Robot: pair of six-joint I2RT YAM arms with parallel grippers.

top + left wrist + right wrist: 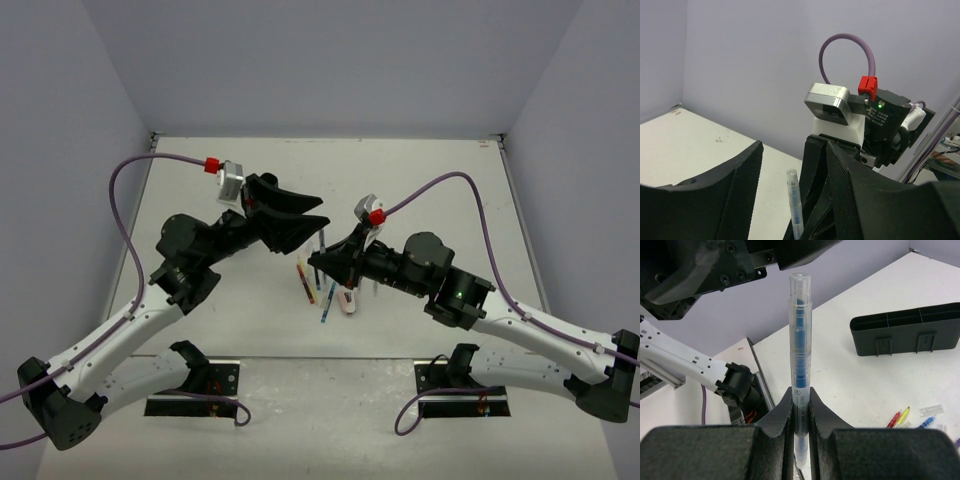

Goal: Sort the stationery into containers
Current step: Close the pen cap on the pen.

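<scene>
Right gripper clenched an upright blue pen, left gripper open near its top. Organiser tray stood left of centre toward the back; other pens lay loose on the table, so sorting seemed mostly undone.

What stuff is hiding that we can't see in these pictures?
- Right wrist view: what's inside the black organiser tray; its front wall hides it.
- Right wrist view: the loose pens, partly behind the right jaws, tiny.
- Left wrist view: the blue pen, its bottom cut off by the edge.
</scene>
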